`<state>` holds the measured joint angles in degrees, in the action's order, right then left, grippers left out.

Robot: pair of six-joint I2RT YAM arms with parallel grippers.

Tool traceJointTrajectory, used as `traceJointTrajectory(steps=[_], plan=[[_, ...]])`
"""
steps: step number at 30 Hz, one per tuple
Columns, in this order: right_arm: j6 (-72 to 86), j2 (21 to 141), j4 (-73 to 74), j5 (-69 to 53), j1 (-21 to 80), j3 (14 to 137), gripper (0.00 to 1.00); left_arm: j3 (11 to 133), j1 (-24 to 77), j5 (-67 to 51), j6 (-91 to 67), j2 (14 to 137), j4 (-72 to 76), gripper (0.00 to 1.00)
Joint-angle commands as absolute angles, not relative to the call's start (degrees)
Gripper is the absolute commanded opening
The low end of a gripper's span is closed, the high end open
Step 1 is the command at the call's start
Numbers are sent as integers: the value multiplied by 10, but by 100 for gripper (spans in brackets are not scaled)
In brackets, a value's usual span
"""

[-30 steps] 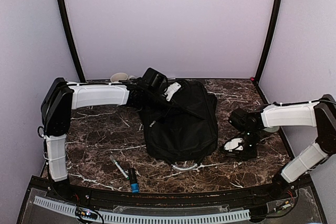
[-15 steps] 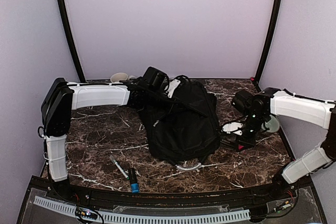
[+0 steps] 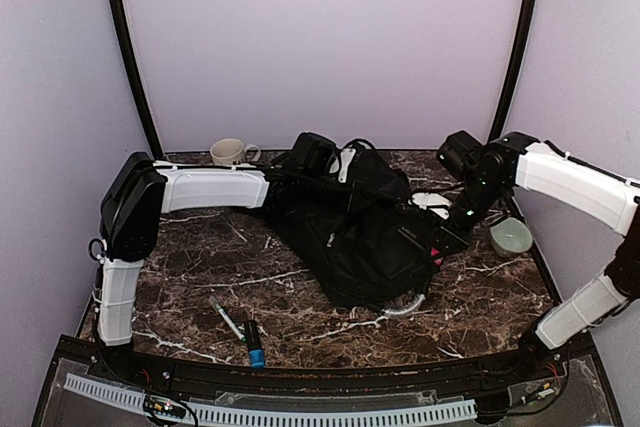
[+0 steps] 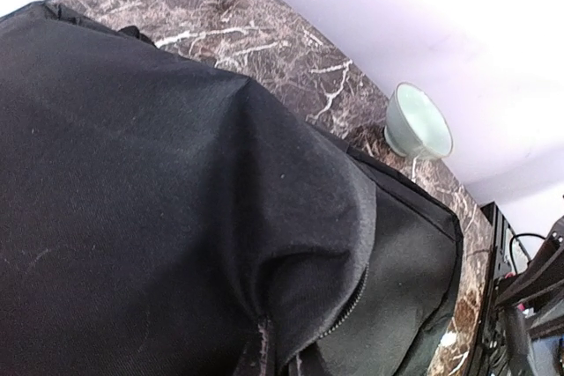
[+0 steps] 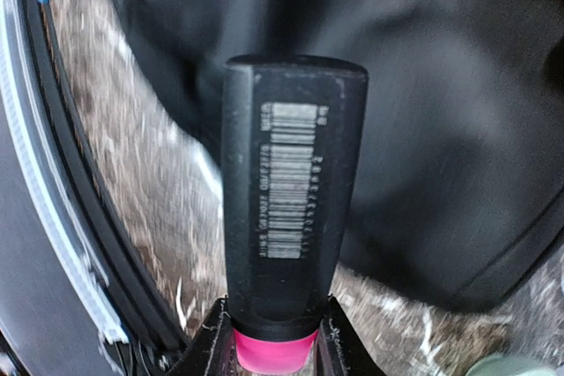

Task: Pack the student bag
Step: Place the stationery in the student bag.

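**Top external.** The student bag lies in the middle of the marble table, slumped and skewed, with its grey loop handle at the near side. The left gripper sits at the bag's far upper edge, clenched on a fold of the fabric. The right gripper is at the bag's right flank, grasping a black tube; only the tube's pink end stands out against the bag. A cream mug stands at the back left. A pale green bowl sits to the right of the bag. A grey pen and a blue-tipped marker lie near the front edge. No writing can be read.

**Left wrist.** Black bag fabric fills the view, gathered to a pinch at the bottom edge beside a zipper line. The fingertips themselves are just visible. The bowl stands beyond the bag, by the wall.

**Right wrist.** The fingers clamp the tube at its pink cap. There is a white barcode label on the tube, its digits too blurred to read. No brand name is visible.
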<state>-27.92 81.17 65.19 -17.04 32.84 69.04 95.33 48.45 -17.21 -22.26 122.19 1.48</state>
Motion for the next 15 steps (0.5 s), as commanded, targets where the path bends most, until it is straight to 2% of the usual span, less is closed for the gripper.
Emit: traceJointTrajectory(steps=[1, 8, 15], plan=[[-225, 855, 613, -195, 330, 740, 18, 999, 494, -185, -240, 1206, 45, 0], [-179, 954, 575, -137, 327, 774, 18, 1007, 499, -178, -234, 1200, 29, 0], [-119, 1013, 503, -170, 323, 825, 19, 1011, 499, -179, -239, 1196, 19, 0]])
